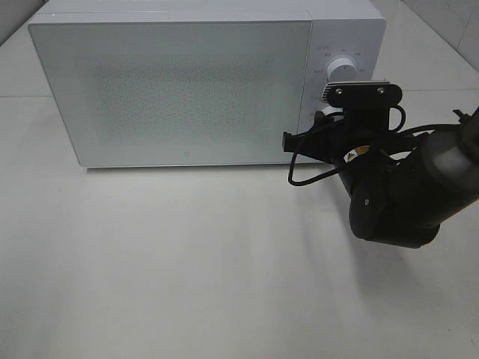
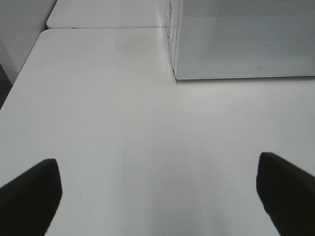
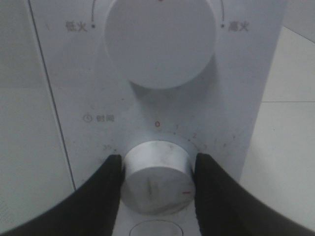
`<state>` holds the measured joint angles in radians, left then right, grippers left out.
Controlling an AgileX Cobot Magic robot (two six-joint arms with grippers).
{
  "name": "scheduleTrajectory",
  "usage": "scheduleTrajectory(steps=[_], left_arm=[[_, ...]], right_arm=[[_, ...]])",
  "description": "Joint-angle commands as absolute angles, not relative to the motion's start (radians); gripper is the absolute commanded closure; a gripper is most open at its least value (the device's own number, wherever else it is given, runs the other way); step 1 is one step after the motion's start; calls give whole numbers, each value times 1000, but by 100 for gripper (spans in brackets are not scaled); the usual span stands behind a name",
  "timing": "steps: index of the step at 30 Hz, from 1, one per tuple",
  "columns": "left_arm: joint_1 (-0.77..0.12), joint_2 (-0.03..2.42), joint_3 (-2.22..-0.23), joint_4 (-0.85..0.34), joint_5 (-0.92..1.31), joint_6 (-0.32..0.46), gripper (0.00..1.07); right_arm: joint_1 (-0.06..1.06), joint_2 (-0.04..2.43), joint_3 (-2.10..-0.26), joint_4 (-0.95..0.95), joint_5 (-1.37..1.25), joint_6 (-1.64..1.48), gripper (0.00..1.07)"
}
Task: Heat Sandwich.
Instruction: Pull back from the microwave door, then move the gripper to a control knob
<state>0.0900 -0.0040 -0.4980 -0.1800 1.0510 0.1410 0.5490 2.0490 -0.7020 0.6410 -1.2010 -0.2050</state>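
1. Left gripper (image 2: 157, 196): jaws spread wide, nothing between them, hanging over the bare white table (image 1: 187, 262).
2. Right gripper (image 3: 157, 162): black fingers (image 3: 106, 187) pressed against both sides of the timer knob (image 3: 157, 179), clamping it. The silver knob carries a short red mark near its rim.
3. Timer scale around that knob: red "0", then "1", "2", "3" running clockwise, and "35" on the other side. A clock symbol with "时间" (image 3: 101, 118) sits above it.
4. Power knob (image 3: 160, 42), white: "低火" (image 3: 78, 25) on one side, "高火" (image 3: 237, 25) on the other.
5. Microwave (image 1: 172, 82): white, with the frosted door shut and the contents hidden.
6. Sandwich: not seen in any view, so its place cannot be told.
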Motion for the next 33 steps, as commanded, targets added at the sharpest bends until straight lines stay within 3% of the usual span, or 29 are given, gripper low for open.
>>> scheduleTrajectory(steps=[1,5,20,33], left_arm=[[85,-33,-496,-186,1038,140,5],[85,-33,-496,-186,1038,140,5],[85,-33,-496,-186,1038,140,5],[85,-33,-496,-186,1038,140,5]], right_arm=[[548,2042,-709,638,-1213,-203,101],[548,2042,-709,638,-1213,-203,104],[548,2042,-709,638,-1215,-186,101],[548,2042,-709,637,-1253,239,101]])
